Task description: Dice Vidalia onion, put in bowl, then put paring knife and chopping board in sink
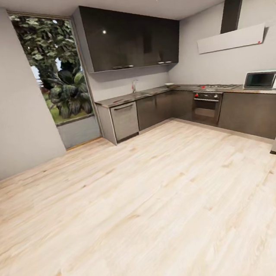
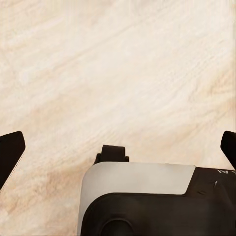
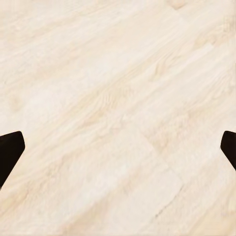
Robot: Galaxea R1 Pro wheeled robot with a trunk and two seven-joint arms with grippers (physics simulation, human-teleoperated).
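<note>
In the left wrist view the left jaws [image 2: 118, 147] stand spread wide, one dark fingertip at each side edge of the picture, with nothing between them but pale wooden floor [image 2: 123, 64]. Part of the robot's own grey and black body [image 2: 147, 201] lies below them. In the right wrist view the right jaws [image 3: 118, 147] are likewise released and spread, their two dark tips at the picture's edges, gripping nothing, over the same light floor planks.

From the head view the kitchen lies well apart from the robot, across a broad stretch of floor. The bench [image 1: 149, 93], a grey L-shaped worktop over dark cabinets, runs along the far wall and turns along the right wall. The sink [image 1: 140, 93] is set in the far run, marked by its chrome tap [image 1: 134, 86]; what lies in the basin is too small to tell. A white bowl [image 1: 169, 84] sits on the bench just right of the sink, near the corner. Farther right come a hob [image 1: 218, 86] over an oven [image 1: 206, 105], then a microwave [image 1: 264, 80]. A tall window [image 1: 54, 66] with greenery stands left of the bench.
</note>
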